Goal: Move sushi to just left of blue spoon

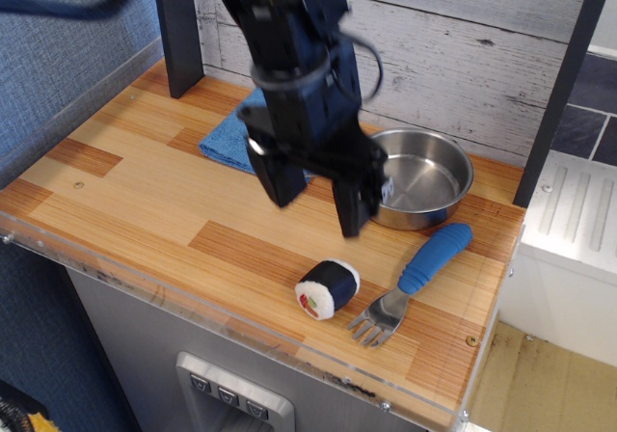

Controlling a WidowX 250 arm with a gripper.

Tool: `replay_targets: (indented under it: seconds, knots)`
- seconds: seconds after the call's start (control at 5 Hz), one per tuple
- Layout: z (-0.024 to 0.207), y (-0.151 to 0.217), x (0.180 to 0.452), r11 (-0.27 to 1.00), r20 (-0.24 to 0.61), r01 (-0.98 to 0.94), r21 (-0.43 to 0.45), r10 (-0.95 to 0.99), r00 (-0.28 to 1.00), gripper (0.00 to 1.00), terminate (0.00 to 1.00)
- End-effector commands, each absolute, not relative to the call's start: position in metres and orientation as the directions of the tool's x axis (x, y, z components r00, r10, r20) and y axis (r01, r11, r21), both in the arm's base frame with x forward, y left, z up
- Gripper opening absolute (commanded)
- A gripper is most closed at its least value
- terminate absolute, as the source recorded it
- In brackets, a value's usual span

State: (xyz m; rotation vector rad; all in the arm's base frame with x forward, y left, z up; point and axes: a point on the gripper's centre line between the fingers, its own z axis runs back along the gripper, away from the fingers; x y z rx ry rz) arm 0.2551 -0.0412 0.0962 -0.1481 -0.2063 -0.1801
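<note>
The gripper [313, 189] hangs open and empty; the sushi [327, 288] lies below it, beside the blue fork [415, 273], axis pointing frontward.
</note>
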Motion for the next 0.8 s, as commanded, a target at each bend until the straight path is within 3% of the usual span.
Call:
replay_targets:
  seconds: [0.0, 0.4, 0.6]
  knots:
    - [0.1258, -0.0238, 0.2441, 0.984, 0.301, 0.105, -0.146, -0.057, 0.952, 1.00, 0.00]
    - [0.1258, -0.0238, 0.2441, 0.984, 0.301, 0.105, -0.146, -0.057, 0.952, 1.00, 0.00]
    - [0.1258, -0.0238, 0.2441, 0.984, 0.301, 0.105, -0.146, -0.057, 0.952, 1.00, 1.00]
